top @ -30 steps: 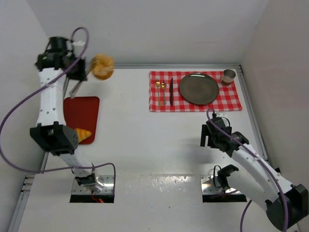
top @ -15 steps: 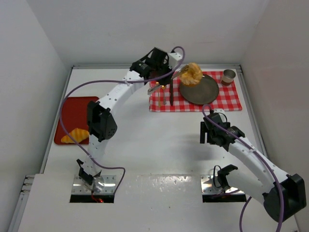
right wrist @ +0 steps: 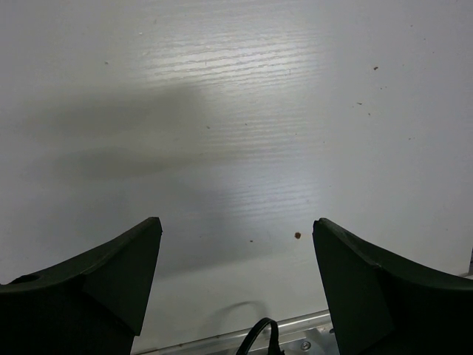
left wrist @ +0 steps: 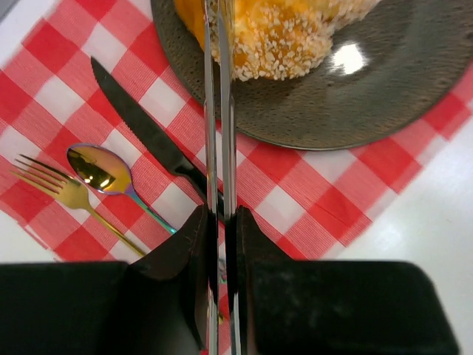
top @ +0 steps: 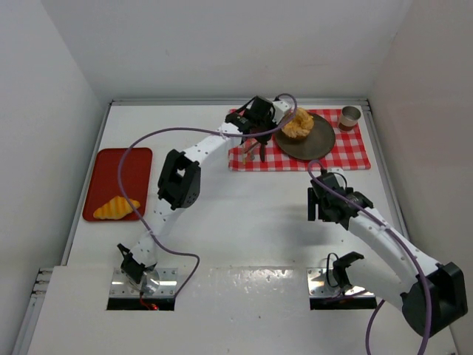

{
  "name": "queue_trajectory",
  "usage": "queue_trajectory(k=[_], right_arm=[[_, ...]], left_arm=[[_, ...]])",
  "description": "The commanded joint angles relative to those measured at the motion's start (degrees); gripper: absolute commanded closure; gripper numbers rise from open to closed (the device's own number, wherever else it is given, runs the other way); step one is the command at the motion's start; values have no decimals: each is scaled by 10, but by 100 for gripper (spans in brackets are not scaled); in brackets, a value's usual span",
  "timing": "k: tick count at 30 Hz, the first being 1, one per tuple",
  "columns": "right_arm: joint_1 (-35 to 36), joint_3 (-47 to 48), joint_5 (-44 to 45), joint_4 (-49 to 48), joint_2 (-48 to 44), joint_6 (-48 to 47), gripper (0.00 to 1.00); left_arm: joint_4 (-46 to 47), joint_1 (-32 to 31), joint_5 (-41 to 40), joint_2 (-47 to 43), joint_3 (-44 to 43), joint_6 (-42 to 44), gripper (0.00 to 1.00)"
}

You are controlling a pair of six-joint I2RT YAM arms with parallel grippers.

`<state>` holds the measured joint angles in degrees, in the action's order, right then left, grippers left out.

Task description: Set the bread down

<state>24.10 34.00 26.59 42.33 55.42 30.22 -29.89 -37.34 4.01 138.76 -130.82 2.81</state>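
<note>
The bun [left wrist: 284,33] sits over the left half of the plate [left wrist: 384,96], seeded underside low against the dark surface, though I cannot tell from either view whether it rests there or hangs just clear. My left end effector [left wrist: 219,29] has it: the two thin metal fingers [left wrist: 209,111] are drawn almost together, only a sliver between them, biting into the bun's left edge. To finish this step well, I judge I should sink until the plate takes the weight, then spread the fingers only a little and draw back along their own line, low and straight, so they don't drag the bun toward the rim. The knife [left wrist: 148,133], spoon [left wrist: 96,168] and fork [left wrist: 59,188] lie on the checked cloth [left wrist: 295,214] just left of the plate, right under my retreat path, so I should lift before swinging away. A cup [top: 349,117] stands just right of the plate. The croissant [top: 116,208] waits on the red tray [top: 122,164], far left of the plate. My right end effector [right wrist: 236,274] hangs wide open and empty over bare counter [right wrist: 236,111], on the plate's near side.
</note>
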Motion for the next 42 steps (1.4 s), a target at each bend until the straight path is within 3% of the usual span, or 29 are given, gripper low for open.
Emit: queue_trajectory(k=[1, 8, 12, 22, 27, 31, 32, 37, 42], right_arm=[[-3, 28, 8, -5, 17, -16, 17], [-1, 26, -1, -7, 13, -12, 16], [-3, 22, -10, -10, 7, -13, 16], [-2, 27, -22, 1, -1, -16, 16], [-3, 26, -29, -1, -12, -13, 16], [-3, 16, -36, -25, -15, -24, 16], [-3, 13, -43, -29, -17, -29, 16], [2, 20, -94, -55, -7, -67, 16], [13, 34, -124, -59, 16, -74, 16]], left_arm=[[51, -5, -8, -1, -19, -22, 96], [51, 2, 6, -30, -13, -46, 57], [56, 13, 27, -50, -13, -61, 44], [56, 31, 49, -60, -46, -85, 39], [14, 73, 78, -143, -39, -88, 39], [-75, 152, 123, -281, 77, -34, 46], [-93, 189, 118, -312, 143, -23, 48], [-212, 310, -18, -517, 346, 23, 50], [-314, 426, -83, -635, 500, 31, 48]])
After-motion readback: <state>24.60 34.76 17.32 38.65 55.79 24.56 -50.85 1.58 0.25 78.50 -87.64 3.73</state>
